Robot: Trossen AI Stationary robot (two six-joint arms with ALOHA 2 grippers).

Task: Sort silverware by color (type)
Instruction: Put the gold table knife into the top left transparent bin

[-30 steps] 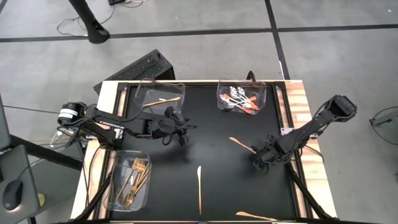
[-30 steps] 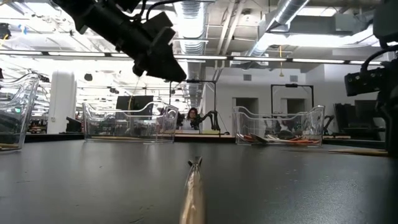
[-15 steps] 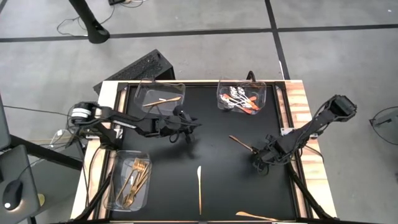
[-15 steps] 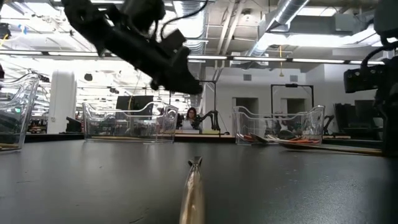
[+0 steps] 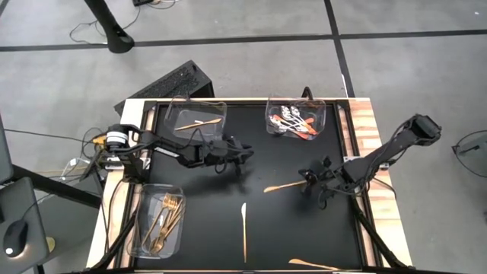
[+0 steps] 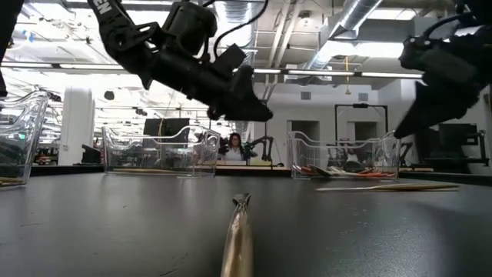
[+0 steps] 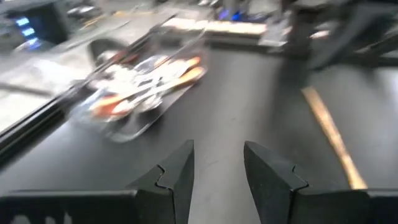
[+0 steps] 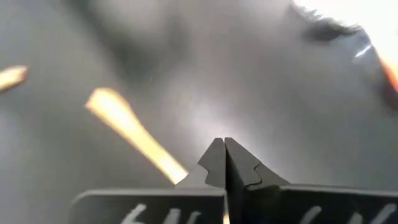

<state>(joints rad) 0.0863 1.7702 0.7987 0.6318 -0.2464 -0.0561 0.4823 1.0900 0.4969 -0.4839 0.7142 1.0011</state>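
Observation:
My left gripper (image 5: pixel 245 155) (image 6: pixel 260 114) hangs open above the table's middle, holding nothing; in its wrist view (image 7: pixel 217 167) it looks toward the spoon tray (image 7: pixel 140 84) and a gold knife (image 7: pixel 329 127). My right gripper (image 5: pixel 310 180) (image 8: pixel 224 149) is shut, raised at the right in the low view (image 6: pixel 400 132). A gold knife (image 5: pixel 285 185) (image 6: pixel 392 186) (image 8: pixel 134 140) lies with one end at its fingertips. Another gold knife (image 5: pixel 243 227) (image 6: pixel 240 231) lies near the table's middle, and a third (image 5: pixel 312 264) at the near edge. My right gripper's shut fingers (image 8: pixel 214 163) stand at the right end of the gold knife (image 5: pixel 305 181). The fingers hide that end in the wrist view, and I cannot tell whether they touch it. The rest of the knife lies low across the black mat, pointing toward the table's left.
Three clear trays sit on the black mat: a far-left one (image 5: pixel 176 116) with a gold knife, a far-right one (image 5: pixel 272 108) (image 6: pixel 346 158) with orange-handled spoons, and a near-left one (image 5: pixel 144 228) with gold forks. Wooden table edges run left and right.
My left gripper has moved toward the table's right, over the middle. My right gripper has shifted a little toward the far-left and risen. The gold knife beside it has turned about: its free end swung from the far side round toward the near left.

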